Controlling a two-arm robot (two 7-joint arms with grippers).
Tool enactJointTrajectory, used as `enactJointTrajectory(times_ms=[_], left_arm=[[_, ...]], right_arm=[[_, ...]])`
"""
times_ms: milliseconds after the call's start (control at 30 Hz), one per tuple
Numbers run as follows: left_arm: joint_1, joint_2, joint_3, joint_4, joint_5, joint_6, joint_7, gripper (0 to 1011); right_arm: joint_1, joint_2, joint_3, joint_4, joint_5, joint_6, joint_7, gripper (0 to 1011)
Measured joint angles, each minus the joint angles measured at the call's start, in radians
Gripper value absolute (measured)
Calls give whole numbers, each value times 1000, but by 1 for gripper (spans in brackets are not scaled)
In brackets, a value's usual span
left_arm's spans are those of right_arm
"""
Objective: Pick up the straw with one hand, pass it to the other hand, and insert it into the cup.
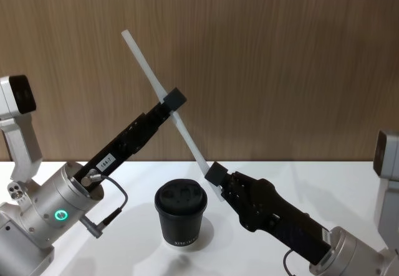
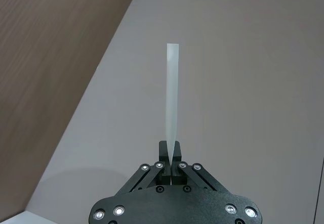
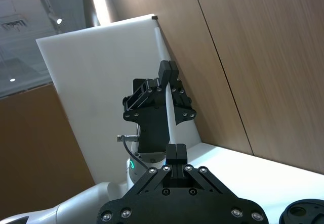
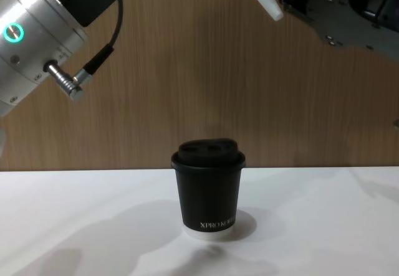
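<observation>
The white straw (image 1: 149,73) slants in the air above and behind the black lidded cup (image 1: 181,217), its top end leaning to the left. My left gripper (image 1: 175,98), on the silver green-lit wrist, is shut on the straw's middle. Near the straw's lower end, my right gripper (image 1: 216,175) is shut on it too, just right of the cup's lid. In the left wrist view the straw (image 2: 172,92) rises straight out of the closed gripper (image 2: 171,158). The right wrist view has the straw (image 3: 171,128) running from my right gripper (image 3: 176,153) through the left gripper (image 3: 167,77). The cup (image 4: 209,192) stands upright.
The white table (image 1: 131,251) holds the cup near its middle. A wood-panel wall (image 1: 280,70) runs close behind. The left wrist's dark cable (image 4: 93,58) loops down beside the arm. The straw's lower tip (image 4: 267,0) hangs well above the lid.
</observation>
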Motion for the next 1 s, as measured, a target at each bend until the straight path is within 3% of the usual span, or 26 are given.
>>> enactJointTrajectory(times_ms=[200, 567, 900, 1000], left_arm=[[-1, 3, 2, 0, -7, -5, 5, 5], [-2, 11, 7, -3, -7, -22, 16, 5], [-5, 43, 14, -29, 61, -74, 60, 5], [-6, 57, 17, -41, 91, -91, 80, 5]], right_arm=[[0, 0, 0, 0, 0, 0, 0, 76], [0, 0, 0, 0, 0, 0, 0, 433], [0, 0, 0, 0, 0, 0, 0, 768], [0, 0, 0, 0, 0, 0, 0, 824]])
